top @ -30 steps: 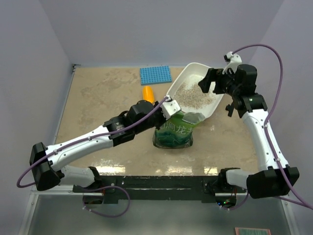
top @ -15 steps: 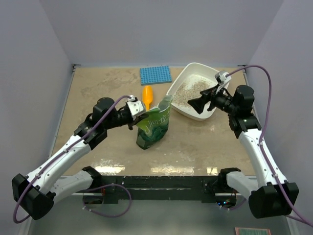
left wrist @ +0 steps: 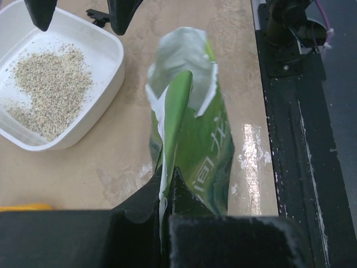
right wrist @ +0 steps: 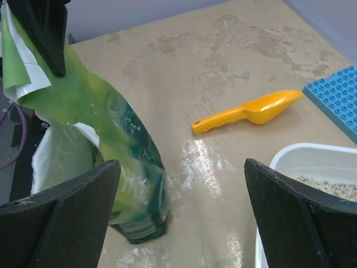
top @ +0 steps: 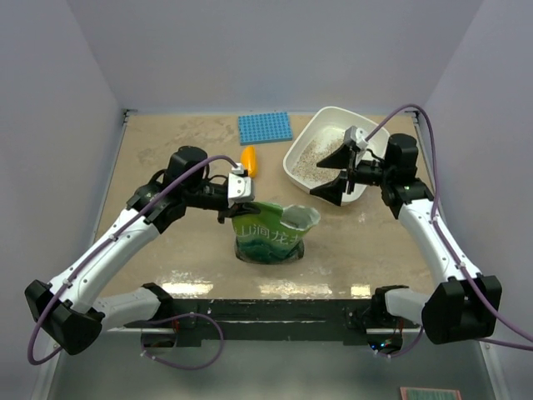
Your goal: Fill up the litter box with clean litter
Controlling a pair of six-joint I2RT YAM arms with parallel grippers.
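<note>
On my left wrist camera the box point(left wrist: 109, 67) runs off the top and left edges, and the scoop point(left wrist: 22, 207) is only an orange sliver at the left edge. The left gripper point(left wrist: 166, 181) hides the nearest part of the bag point(left wrist: 192, 139). Overhead, the right gripper point(top: 341, 165) covers part of the box's near rim. On my right wrist camera the mat point(right wrist: 334, 100) is cut by the right edge, and the bag's print is too blurred to read.

I am counting one litter box point(left wrist: 111, 53), one heap of clean litter point(left wrist: 50, 89), one green bag point(top: 268, 233), one orange scoop point(right wrist: 251, 114), one blue mat point(top: 265, 127), and two grippers: my left gripper point(left wrist: 167, 181) and my right gripper point(right wrist: 181, 167).
</note>
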